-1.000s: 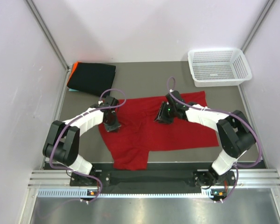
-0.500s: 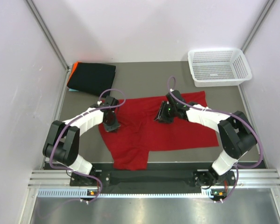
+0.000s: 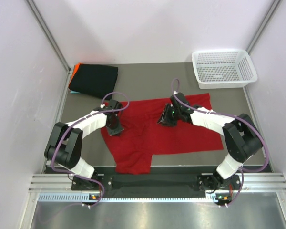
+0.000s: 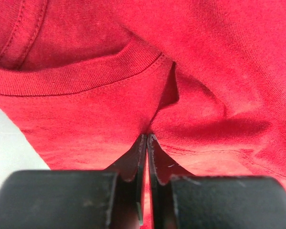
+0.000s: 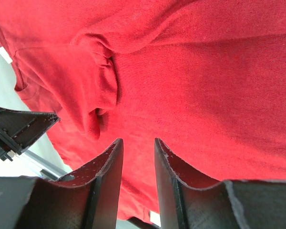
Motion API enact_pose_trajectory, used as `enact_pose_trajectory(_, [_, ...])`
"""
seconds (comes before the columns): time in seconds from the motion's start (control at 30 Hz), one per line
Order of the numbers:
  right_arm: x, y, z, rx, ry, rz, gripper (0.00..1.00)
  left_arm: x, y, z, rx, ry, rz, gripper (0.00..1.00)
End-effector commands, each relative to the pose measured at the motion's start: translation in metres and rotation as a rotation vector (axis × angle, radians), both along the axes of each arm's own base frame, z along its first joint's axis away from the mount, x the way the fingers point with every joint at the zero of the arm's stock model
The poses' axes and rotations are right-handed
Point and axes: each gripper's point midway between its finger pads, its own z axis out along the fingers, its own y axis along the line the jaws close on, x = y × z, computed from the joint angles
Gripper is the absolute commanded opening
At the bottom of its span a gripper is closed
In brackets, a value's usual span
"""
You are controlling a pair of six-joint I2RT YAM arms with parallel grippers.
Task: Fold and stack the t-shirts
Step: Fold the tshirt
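Observation:
The red t-shirt (image 3: 157,136) lies spread and wrinkled on the grey table, one sleeve hanging toward the near edge. My left gripper (image 3: 115,127) is at the shirt's left side near the ribbed collar (image 4: 86,78). Its fingers are shut, pinching a raised fold of red cloth at the tips (image 4: 148,137). My right gripper (image 3: 166,119) rests over the shirt's upper middle. Its fingers are a little apart above the cloth (image 5: 138,143), beside a bunched wrinkle (image 5: 102,95), and hold nothing. A folded black t-shirt (image 3: 94,78) lies at the back left on an orange edge (image 3: 72,73) and a light-blue edge (image 3: 72,92).
A white mesh basket (image 3: 224,68) stands at the back right corner. Pale walls with metal rails close in the table on the left, right and back. The arm bases sit on the rail along the near edge.

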Motion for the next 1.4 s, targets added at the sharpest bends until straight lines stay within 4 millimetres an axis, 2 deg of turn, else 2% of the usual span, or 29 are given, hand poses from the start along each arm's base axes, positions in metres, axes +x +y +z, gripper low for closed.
enact_pose_trajectory(0.0, [0.007, 0.004, 0.021, 0.041, -0.066, 0.007, 0.33, 0.003, -0.004, -0.003, -0.011, -0.009, -0.001, 0.04])
enact_pose_trajectory(0.03, [0.005, 0.004, 0.021, 0.041, -0.064, 0.007, 0.33, 0.003, -0.004, -0.003, -0.011, -0.008, -0.001, 0.0])
enact_pose_trajectory(0.17, [0.005, 0.003, 0.02, 0.039, -0.061, 0.006, 0.33, 0.002, 0.002, 0.002, 0.029, 0.002, 0.008, 0.0])
enact_pose_trajectory(0.23, [0.004, 0.003, 0.02, 0.039, -0.062, 0.007, 0.33, 0.008, 0.007, 0.017, 0.071, -0.03, 0.016, 0.0])
enact_pose_trajectory(0.4, [0.005, 0.004, 0.02, 0.046, -0.064, 0.005, 0.33, 0.003, 0.017, 0.046, 0.149, -0.063, 0.03, 0.0])
enact_pose_trajectory(0.5, [0.004, 0.008, 0.02, 0.056, -0.066, 0.012, 0.33, -0.003, 0.021, 0.048, 0.195, -0.065, 0.029, 0.0])
enact_pose_trajectory(0.6, [0.0, 0.017, 0.016, 0.065, -0.067, 0.044, 0.33, -0.009, 0.024, 0.04, 0.207, -0.038, 0.03, 0.0])
enact_pose_trajectory(0.73, [-0.006, 0.043, 0.018, 0.105, -0.125, 0.141, 0.33, -0.016, 0.029, 0.034, 0.221, -0.031, 0.035, 0.0])
enact_pose_trajectory(0.87, [-0.016, 0.066, 0.007, 0.138, -0.15, 0.214, 0.33, -0.015, 0.03, 0.035, 0.232, -0.031, 0.032, 0.0])
enact_pose_trajectory(0.93, [-0.016, 0.071, 0.002, 0.156, -0.165, 0.23, 0.33, -0.012, 0.029, 0.037, 0.231, -0.038, 0.025, 0.0])
enact_pose_trajectory(1.0, [-0.012, 0.076, 0.005, 0.178, -0.218, 0.245, 0.33, -0.008, 0.027, 0.039, 0.226, -0.046, 0.023, 0.0])
enact_pose_trajectory(1.07, [-0.013, 0.075, -0.002, 0.177, -0.236, 0.253, 0.33, -0.002, 0.025, 0.039, 0.229, -0.053, 0.016, 0.0])
enact_pose_trajectory(1.23, [-0.015, 0.079, -0.005, 0.215, -0.283, 0.283, 0.34, 0.029, 0.029, 0.049, 0.269, -0.087, 0.024, 0.0])
enact_pose_trajectory(1.37, [-0.013, 0.081, -0.002, 0.21, -0.298, 0.27, 0.33, 0.047, 0.037, 0.047, 0.299, -0.07, 0.034, 0.0])
